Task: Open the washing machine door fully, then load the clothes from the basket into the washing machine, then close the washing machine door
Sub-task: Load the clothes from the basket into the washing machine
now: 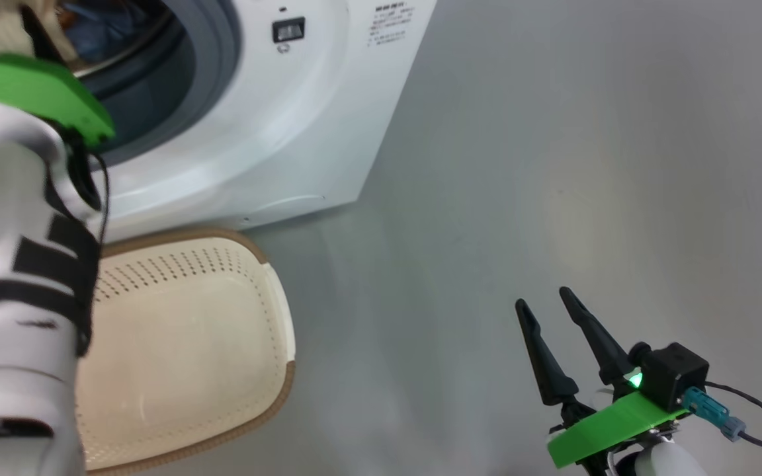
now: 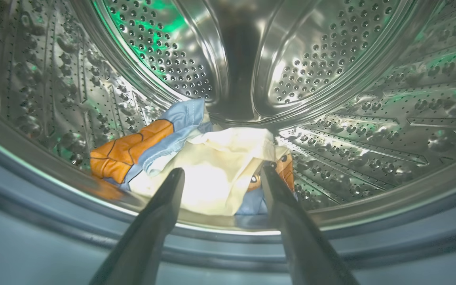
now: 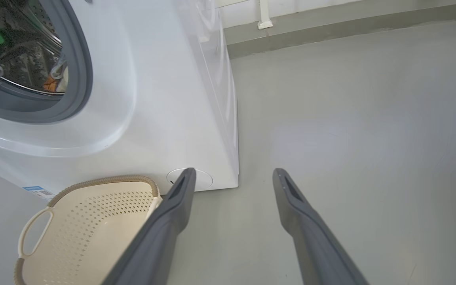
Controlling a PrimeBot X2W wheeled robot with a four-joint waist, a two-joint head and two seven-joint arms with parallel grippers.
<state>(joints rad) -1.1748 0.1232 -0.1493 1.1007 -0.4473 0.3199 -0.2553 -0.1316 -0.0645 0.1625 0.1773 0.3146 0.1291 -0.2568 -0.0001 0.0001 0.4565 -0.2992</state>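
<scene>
Head view: the left forearm reaches into the washing machine at upper left. The basket is at lower left. The right gripper is at lower right, fingers apart and holding nothing.

Left wrist view: inside the drum, the left gripper is spread wide. The clothes lie just past its tips, not gripped.

Right wrist view: the basket's handle shows at lower left.

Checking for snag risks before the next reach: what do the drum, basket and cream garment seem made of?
Drum: likely polished stainless steel; mirror glints, punched holes.
Basket: probably matte cream plastic; moulded perforations, brown woven-look rim.
Cream garment: seems thin soft cloth; loose folds.
</scene>
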